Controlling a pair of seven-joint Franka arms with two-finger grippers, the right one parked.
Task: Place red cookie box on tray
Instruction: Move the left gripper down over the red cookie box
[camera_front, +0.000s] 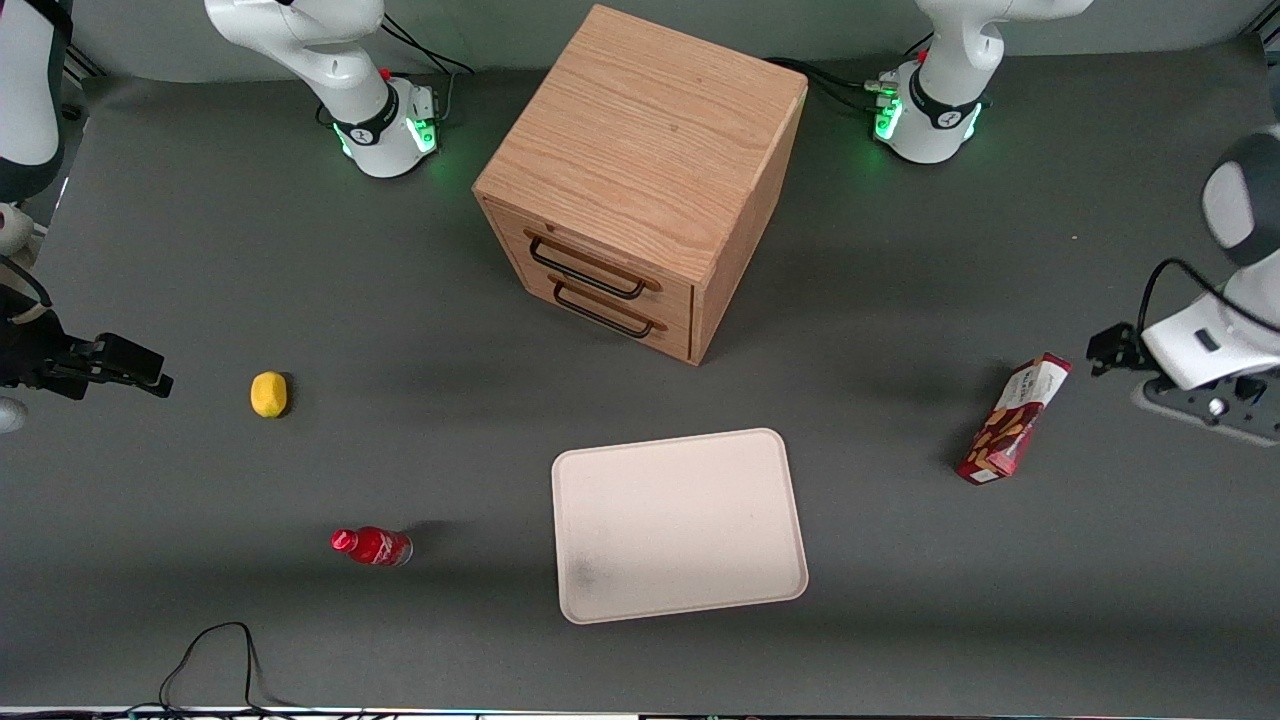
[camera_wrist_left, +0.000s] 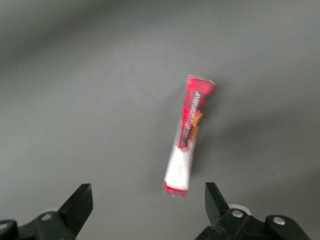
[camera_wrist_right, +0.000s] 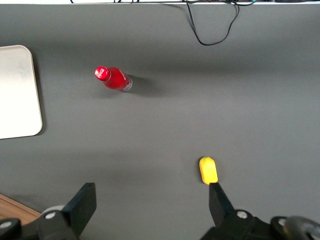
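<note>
The red cookie box (camera_front: 1015, 420) lies flat on the grey table, toward the working arm's end, with its white end panel farther from the front camera. The tray (camera_front: 572, 560), pale cream-pink and bare, sits near the table's middle, well apart from the box. My left gripper (camera_front: 1108, 350) hovers above the table beside the box's white end, a short way farther toward the working arm's end. In the left wrist view the gripper (camera_wrist_left: 147, 196) is open, holding nothing, and the box (camera_wrist_left: 189, 131) lies on the table below it, its white end nearest the fingers.
A wooden drawer cabinet (camera_front: 640, 180) stands farther from the front camera than the tray. A yellow lemon-like fruit (camera_front: 268, 393) and a small red bottle (camera_front: 372, 546) lie toward the parked arm's end. A black cable (camera_front: 210, 650) loops at the near table edge.
</note>
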